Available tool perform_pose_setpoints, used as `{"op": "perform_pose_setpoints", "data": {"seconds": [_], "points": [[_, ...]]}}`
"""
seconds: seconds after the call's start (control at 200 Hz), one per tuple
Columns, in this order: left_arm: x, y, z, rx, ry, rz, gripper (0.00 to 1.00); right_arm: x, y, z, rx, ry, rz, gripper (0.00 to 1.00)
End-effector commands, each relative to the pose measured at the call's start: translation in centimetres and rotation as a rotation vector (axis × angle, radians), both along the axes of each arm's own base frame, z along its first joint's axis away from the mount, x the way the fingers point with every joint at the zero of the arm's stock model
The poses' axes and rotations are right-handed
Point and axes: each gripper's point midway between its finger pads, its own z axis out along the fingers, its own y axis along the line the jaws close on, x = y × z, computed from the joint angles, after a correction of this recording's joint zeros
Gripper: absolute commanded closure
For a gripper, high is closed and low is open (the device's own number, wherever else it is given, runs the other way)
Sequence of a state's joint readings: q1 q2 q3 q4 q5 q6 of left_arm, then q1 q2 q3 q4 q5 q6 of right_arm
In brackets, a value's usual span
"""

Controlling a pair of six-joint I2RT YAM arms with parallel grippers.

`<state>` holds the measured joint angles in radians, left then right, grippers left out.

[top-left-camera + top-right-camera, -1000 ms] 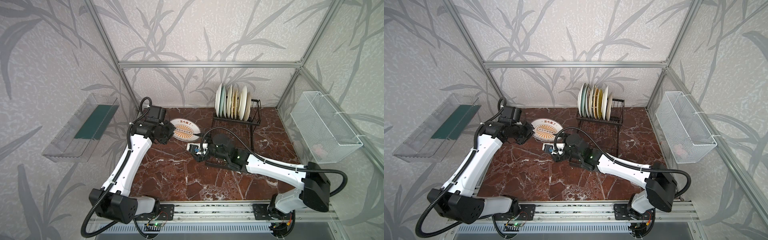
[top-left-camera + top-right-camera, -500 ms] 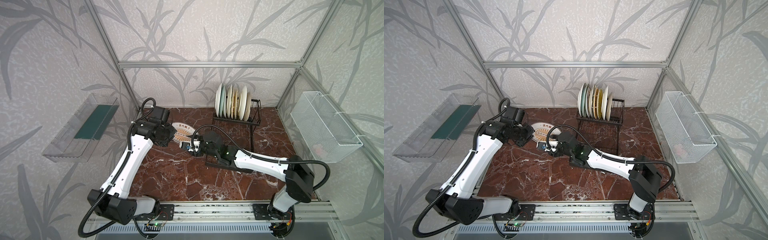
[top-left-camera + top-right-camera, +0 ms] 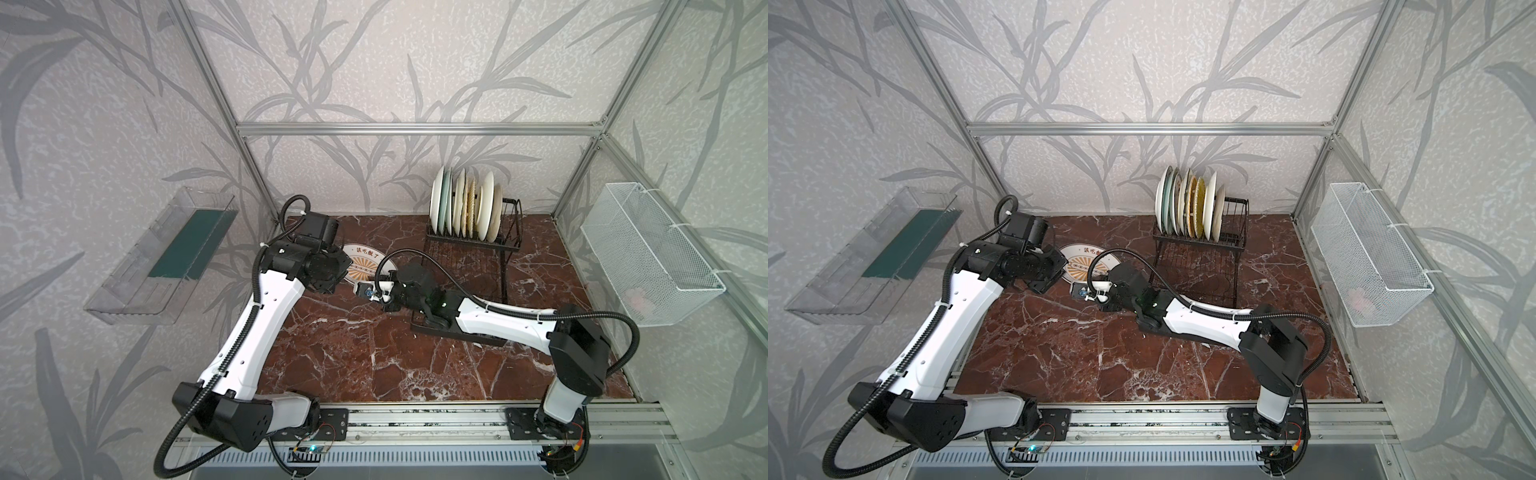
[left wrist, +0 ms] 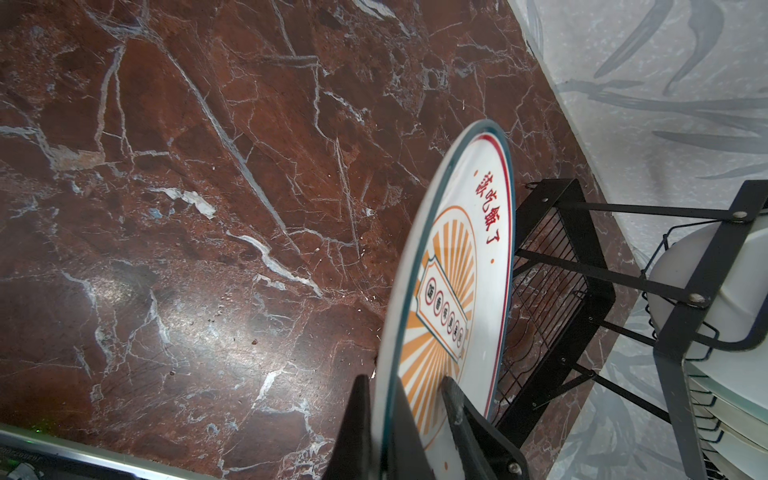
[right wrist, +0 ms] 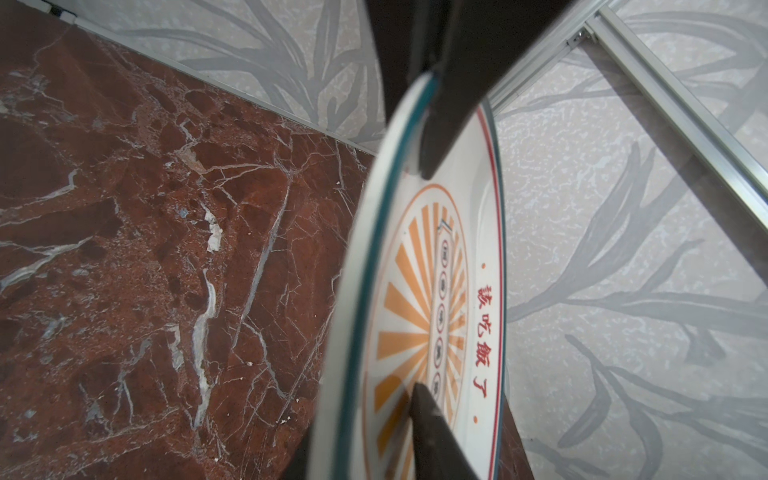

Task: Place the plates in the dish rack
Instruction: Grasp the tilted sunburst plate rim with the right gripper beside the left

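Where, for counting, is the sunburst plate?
In both top views the plate is left of centre, rim in the left gripper, right gripper at its near edge, rack to its right.

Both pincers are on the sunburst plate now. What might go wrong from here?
1. The left pincer is shut on the rim of the sunburst plate while the right pincer straddles the opposite rim. Whether it grips is unclear, so an early left release may drop the plate onto the marble tabletop.
2. The dish rack looks almost full of racked plates; the incoming plate may knock a neighbour.
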<state>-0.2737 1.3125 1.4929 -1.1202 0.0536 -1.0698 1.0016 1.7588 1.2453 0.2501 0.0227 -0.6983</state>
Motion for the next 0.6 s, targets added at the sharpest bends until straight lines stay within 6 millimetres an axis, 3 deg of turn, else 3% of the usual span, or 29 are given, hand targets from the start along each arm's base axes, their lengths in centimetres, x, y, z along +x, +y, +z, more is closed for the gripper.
{"op": "perform_pose_setpoints", "data": {"seconds": [0.0, 0.11, 0.235, 0.26, 0.27, 0.295, 0.465, 0.595], "points": [[-0.1, 0.1, 2.4, -0.009, -0.069, 0.002, 1.0, 0.5, 0.6, 2.3, 0.064, -0.021, -0.017, 0.85], [0.2, 0.3, 2.3, 0.004, -0.075, 0.001, 0.97, 0.5, 0.2, 3.3, 0.087, -0.029, -0.03, 1.0], [0.7, 0.8, 2.6, 0.005, -0.115, -0.003, 0.74, 0.5, -0.5, 4.1, 0.102, -0.034, -0.049, 1.0], [0.8, 1.1, 2.8, 0.009, -0.124, -0.002, 0.67, 0.6, -0.6, 4.0, 0.101, -0.031, -0.057, 1.0], [0.9, 1.2, 2.9, 0.009, -0.128, 0.0, 0.64, 0.5, -0.9, 5.1, 0.12, -0.04, -0.061, 1.0], [0.9, 1.5, 3.1, 0.012, -0.14, 0.002, 0.57, 0.5, -1.2, 5.7, 0.133, -0.039, -0.07, 1.0], [1.6, 3.6, 6.4, -0.011, -0.317, 0.001, 0.02, 0.8, -2.9, 6.5, 0.153, -0.009, -0.119, 1.0], [1.8, 4.1, 9.7, -0.02, -0.54, -0.076, 0.01, 0.1, -4.3, 8.2, 0.193, 0.03, -0.143, 1.0]]}}
